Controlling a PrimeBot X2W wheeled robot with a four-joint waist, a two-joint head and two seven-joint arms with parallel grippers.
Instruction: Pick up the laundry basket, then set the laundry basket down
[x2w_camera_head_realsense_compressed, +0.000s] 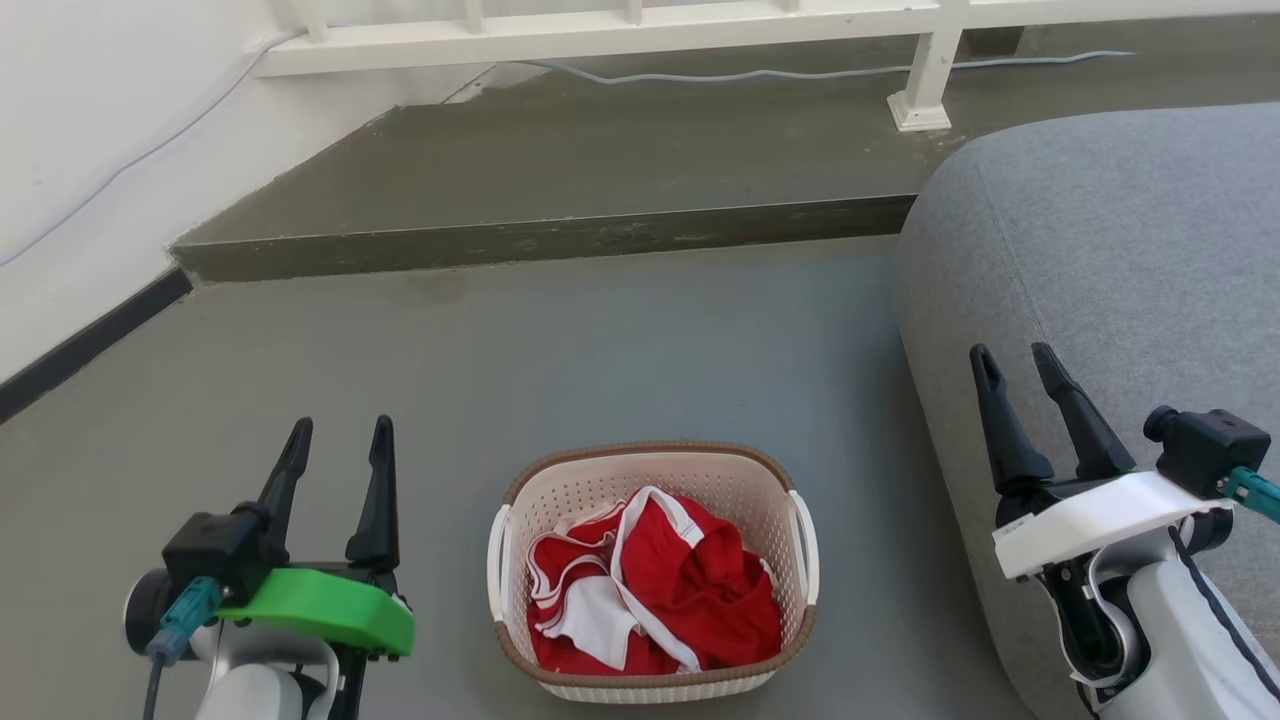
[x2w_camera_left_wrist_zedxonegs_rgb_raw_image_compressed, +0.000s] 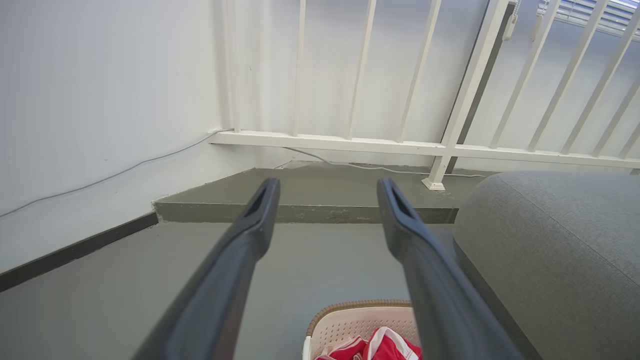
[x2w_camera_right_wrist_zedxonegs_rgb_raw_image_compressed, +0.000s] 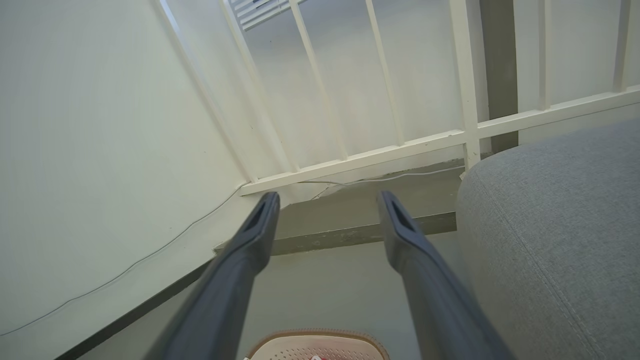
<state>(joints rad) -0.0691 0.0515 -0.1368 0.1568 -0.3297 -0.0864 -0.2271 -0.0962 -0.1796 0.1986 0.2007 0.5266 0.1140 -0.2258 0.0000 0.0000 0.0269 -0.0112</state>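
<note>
L fingers (x2w_camera_head_realsense_compressed: 378, 490): spread apart, nothing btwn them, tips pointing up the head view over bare floor (x2w_camera_head_realsense_compressed: 600, 350). R fingers (x2w_camera_head_realsense_compressed: 1005, 430): also parted w/ a clear gap, empty, leaning a little left. They show against the flank of the grey sofa (x2w_camera_head_realsense_compressed: 1100, 250); I can't tell whether they touch the fabric. Neither pair touches the laundry basket (x2w_camera_head_realsense_compressed: 600, 480).

Hidden / cut off:
- Both forearms run off the bottom edge of the head view.
- L wrist view: only the basket's far end shows, low centre-right. It is clipped by the bottom edge and partly covered by my own finger.
- R wrist view: just the far arc of the brown rim and a strip of perforated wall, at the bottom edge btwn the fingers.
- A crumpled red-and-white garment (x2w_camera_head_realsense_compressed: 690, 580) covers the basket's bottom; I can't make out what sort of garment it is.
- Sofa is cut by the right edge; the white railing (x2w_camera_head_realsense_compressed: 600, 30) is cut by the top edge.

Basket: sits upright on the floor, mouth up, low centre in the head view, btwn the two pairs of fingers and just left of the sofa. Long axis appears to run left-right across the head view, w/ one white loop handle at each end; foreshortening makes this approx. Its far side faces the raised concrete step (x2w_camera_head_realsense_compressed: 550, 240), well apart from it. A thin cable (x2w_camera_head_realsense_compressed: 800, 72) lies along the step under the railing.
</note>
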